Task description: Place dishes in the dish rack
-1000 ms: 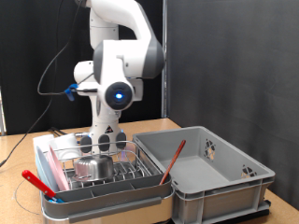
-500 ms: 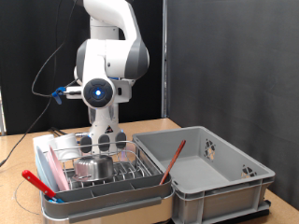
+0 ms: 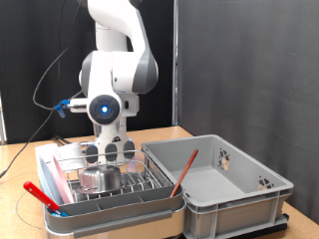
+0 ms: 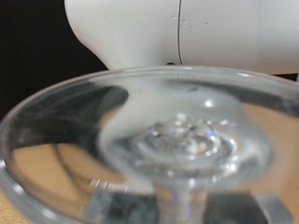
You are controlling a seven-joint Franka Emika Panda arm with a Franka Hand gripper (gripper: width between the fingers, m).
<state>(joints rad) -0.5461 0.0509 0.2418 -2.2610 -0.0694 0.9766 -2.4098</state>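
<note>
Grey bin (image 3: 221, 189) at right, a red stick (image 3: 183, 171) leaning in the rack's cutlery holder. Rack (image 3: 105, 184) at left: pink plate (image 3: 57, 182) upright at its left end, steel cup (image 3: 99, 178) mid-rack. My gripper (image 3: 110, 151) is up behind the rack; a clear glass (image 4: 149, 140) fills the wrist view. Finger state: cannot tell.
</note>
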